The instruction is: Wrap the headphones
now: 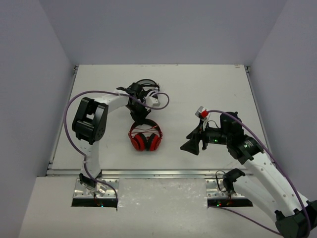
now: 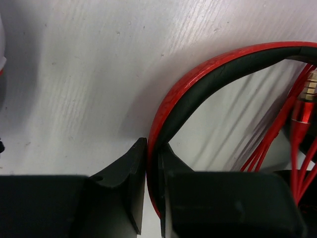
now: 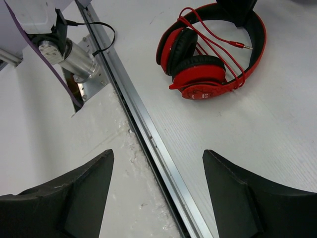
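On the table (image 1: 198, 84) my left gripper (image 2: 152, 148) is clamped on the headphones (image 1: 145, 141) at the headband (image 2: 198, 72), right gripper (image 3: 158, 156) open, empty, so I'd pin firmly while right tucks the cable (image 2: 302, 111).

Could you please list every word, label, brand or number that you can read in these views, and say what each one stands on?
None can be read.
The headphones carry a small pale mark on the red ear cup, but it is too small and blurred to read.
No other lettering shows in any view.
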